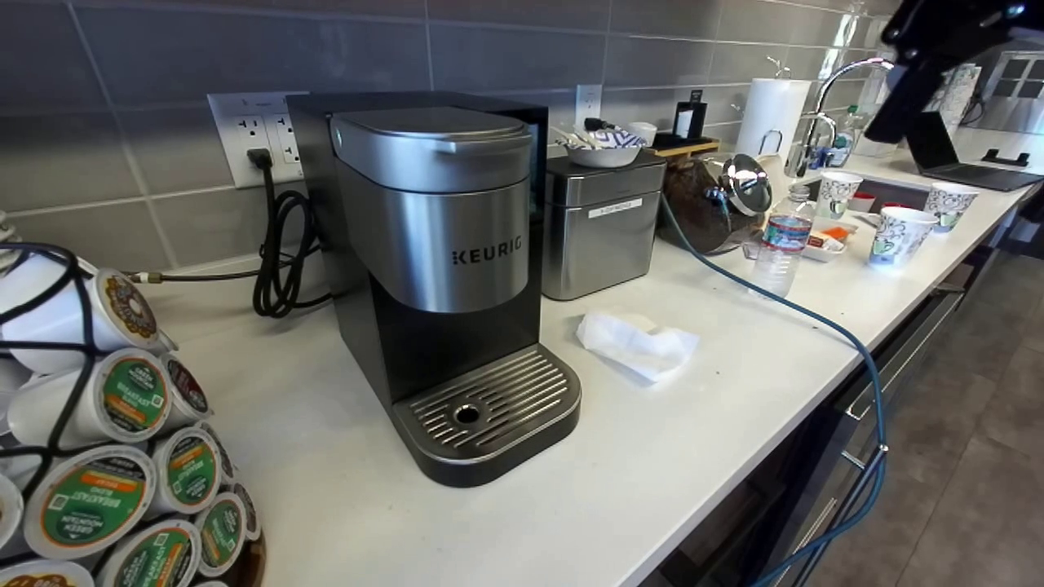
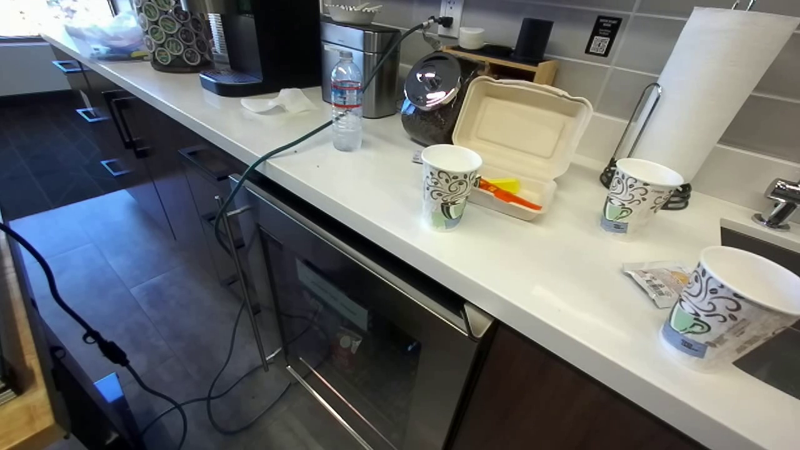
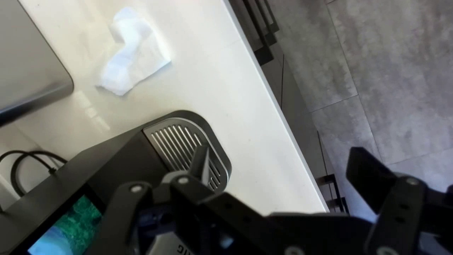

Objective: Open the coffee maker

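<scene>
Has coffee maker (image 1: 440,244) on bench (image 1: 644,456), between coffee pods (image 1: 134,395) and silver bin (image 1: 599,244), with lid (image 1: 432,151) down. Holds claw (image 3: 279,156) wide in wrist view, overlapping drip tray (image 3: 175,140) with one finger (image 3: 200,161).

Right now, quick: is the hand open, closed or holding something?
Hand: open, jaws wide apart in the wrist view, holding nothing.
</scene>
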You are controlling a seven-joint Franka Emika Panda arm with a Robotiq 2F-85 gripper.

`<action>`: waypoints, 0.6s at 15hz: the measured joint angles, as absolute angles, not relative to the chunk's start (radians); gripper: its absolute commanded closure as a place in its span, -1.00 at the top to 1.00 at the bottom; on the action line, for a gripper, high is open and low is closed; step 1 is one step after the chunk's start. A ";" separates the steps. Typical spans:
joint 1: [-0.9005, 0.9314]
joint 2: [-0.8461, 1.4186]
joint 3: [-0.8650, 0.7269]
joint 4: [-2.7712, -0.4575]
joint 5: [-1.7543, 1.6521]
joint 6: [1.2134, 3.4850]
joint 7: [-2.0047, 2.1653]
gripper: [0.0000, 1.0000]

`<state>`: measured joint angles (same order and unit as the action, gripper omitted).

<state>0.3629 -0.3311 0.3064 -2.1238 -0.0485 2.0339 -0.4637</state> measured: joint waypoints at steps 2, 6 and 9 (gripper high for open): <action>0.363 -0.320 0.306 -2.117 -0.056 2.051 -0.477 1.00; 0.374 -0.319 0.296 -2.127 -0.032 2.150 -0.505 1.00; 0.406 -0.305 0.268 -2.155 0.029 2.345 -0.613 1.00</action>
<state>0.4058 -0.3049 0.2677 -2.1553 0.0289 2.3455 -0.6135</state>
